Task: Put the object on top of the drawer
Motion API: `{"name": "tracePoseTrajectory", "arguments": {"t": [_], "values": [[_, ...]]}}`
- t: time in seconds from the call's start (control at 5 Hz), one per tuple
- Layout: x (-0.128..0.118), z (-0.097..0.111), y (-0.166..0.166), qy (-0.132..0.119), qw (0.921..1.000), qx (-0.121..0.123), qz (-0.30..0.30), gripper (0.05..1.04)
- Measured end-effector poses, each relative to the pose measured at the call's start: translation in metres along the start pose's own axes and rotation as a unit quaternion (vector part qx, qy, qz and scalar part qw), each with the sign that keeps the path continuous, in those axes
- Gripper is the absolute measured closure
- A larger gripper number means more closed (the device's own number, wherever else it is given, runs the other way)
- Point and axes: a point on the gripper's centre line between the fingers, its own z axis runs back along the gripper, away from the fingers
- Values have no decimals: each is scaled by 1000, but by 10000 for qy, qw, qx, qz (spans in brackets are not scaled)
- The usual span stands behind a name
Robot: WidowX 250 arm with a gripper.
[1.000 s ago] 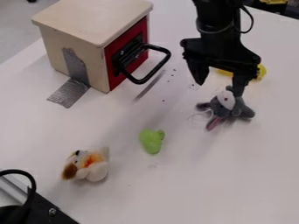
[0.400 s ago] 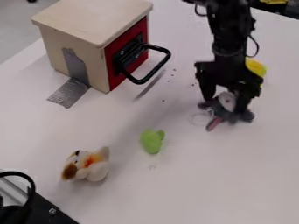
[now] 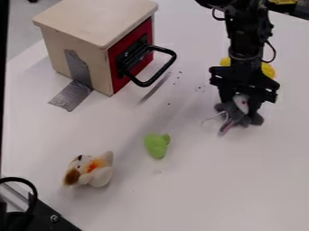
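Grey plush toy (image 3: 241, 119) well apart from drawer box (image 3: 91, 22), beyond its red front (image 3: 143, 30), pinched in gripper (image 3: 240, 106). Grasp apparently in hand; next calls for lift, carry to box, release on top.

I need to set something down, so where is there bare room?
The drawer box is bare on top; so is the table in front of the gray plush, right of the green toy. It's crowded around the gripper, gray plush and yellow object.
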Motion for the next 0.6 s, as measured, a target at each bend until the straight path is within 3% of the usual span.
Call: {"name": "tracePoseTrajectory", "arguments": {"t": [0.2, 0.4, 0.6], "values": [[-5, 27, 13, 187, 9997, 125, 132, 569], [6, 90, 44, -384, 9976, -6, 581, 571], [-5, 136, 85, -523, 9928, -65, 1079, 571]]}}
